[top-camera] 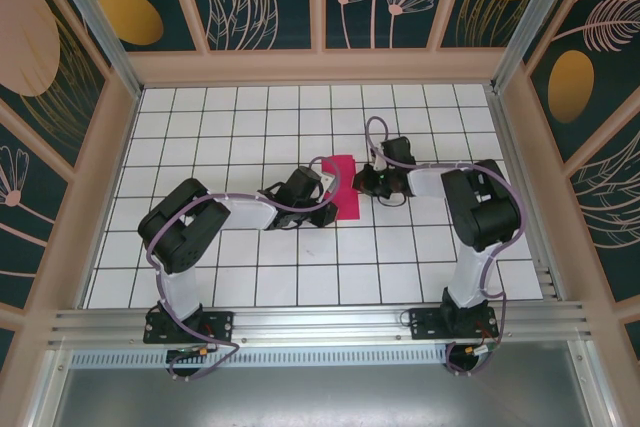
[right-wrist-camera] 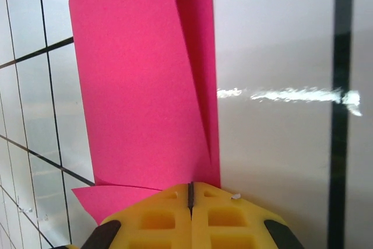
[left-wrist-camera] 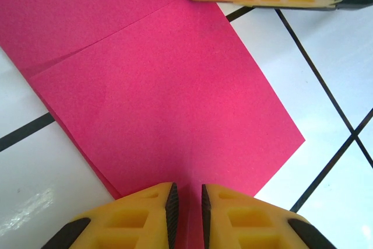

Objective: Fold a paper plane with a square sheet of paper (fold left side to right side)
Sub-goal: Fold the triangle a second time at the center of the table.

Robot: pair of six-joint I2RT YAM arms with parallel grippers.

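Right end effector pinches shut on an edge of the thin magenta-pink square sheet of paper, which looks light, floppy and best gripped at its edges.

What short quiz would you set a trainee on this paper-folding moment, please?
1. True or false: the square sheet of paper lies flat as a single layer.
2. The right hand is: A) wide open; B) shut on the paper's edge; C) far from the paper.
3. Which hand's fingertips show a narrow gap over the paper?
Key: 1 false, one layer curls up over another; 2 B; 3 the left hand.
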